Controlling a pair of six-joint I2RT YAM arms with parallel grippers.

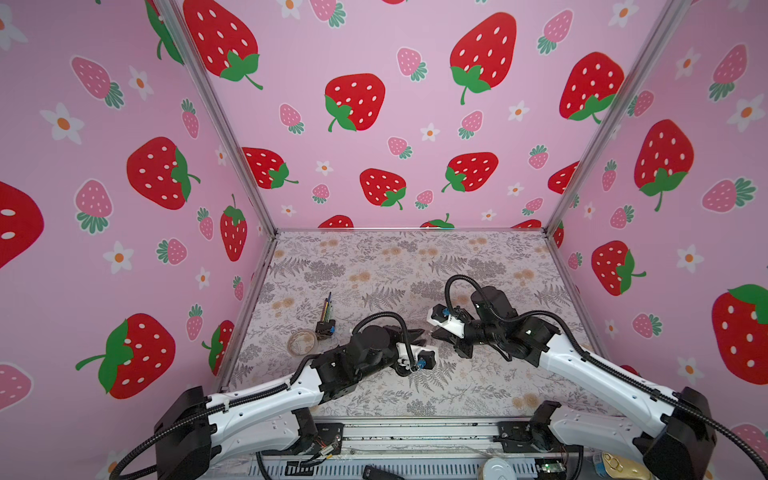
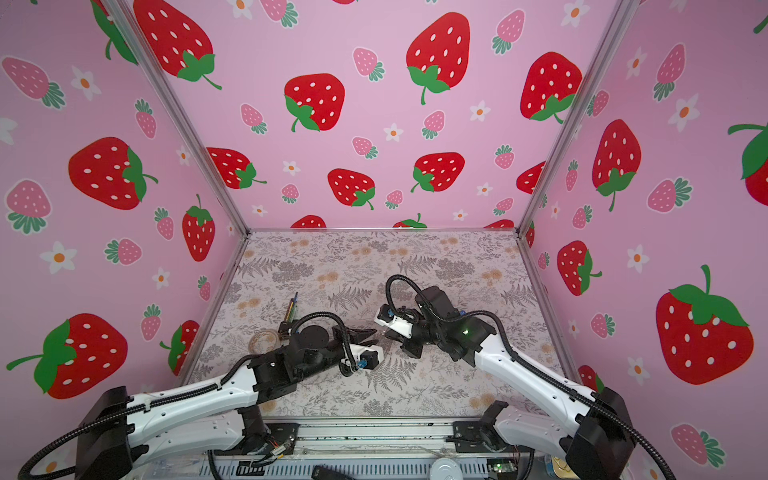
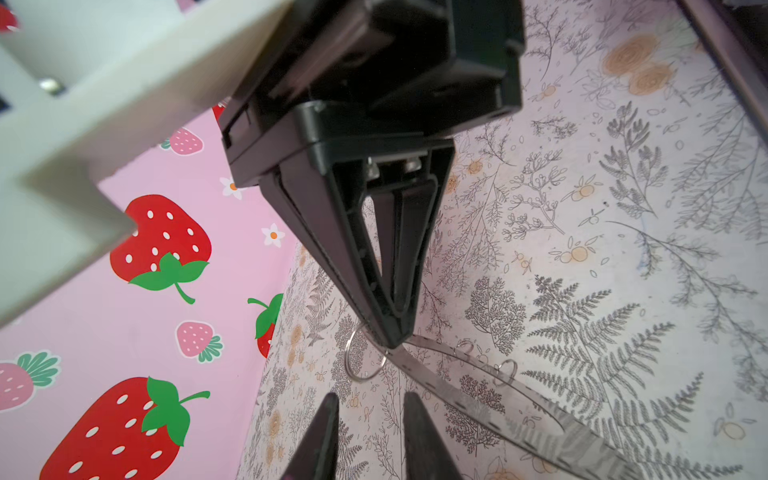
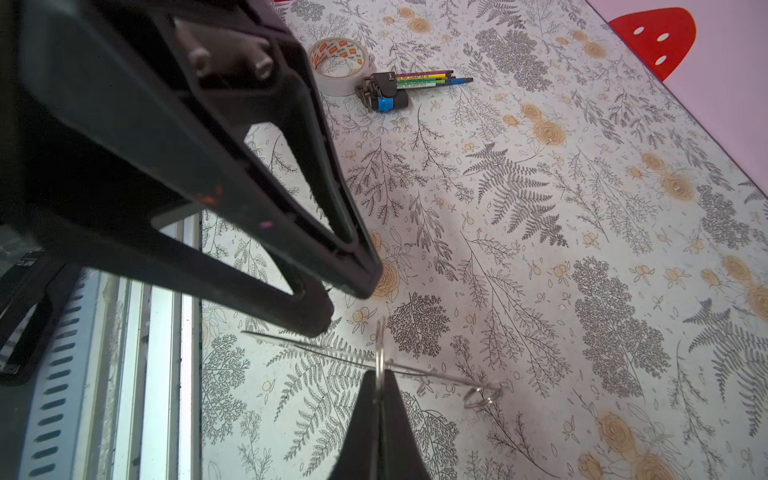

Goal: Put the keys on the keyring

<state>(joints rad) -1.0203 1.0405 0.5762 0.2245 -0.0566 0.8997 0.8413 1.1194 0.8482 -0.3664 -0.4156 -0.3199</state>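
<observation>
Left wrist view, left gripper: fingers partly apart, nothing between them, touching nothing; pointed at the right gripper's tip.
right gripper: fingertips pressed tight together on a small silver split ring, just ahead of the left gripper.
small silver split ring: pinched at its edge and touching the keyring's rim; whether it is threaded on cannot be told.
keyring: flat grey metal band with tiny holes along the rim. Its far edge is at the right gripper's tip and the rest reaches back past the left gripper's fingers.
small wire rings: two, on the keyring, beyond the right gripper's tip.
tape roll, hex key set: side by side on the floral table, well apart from both grippers.
</observation>
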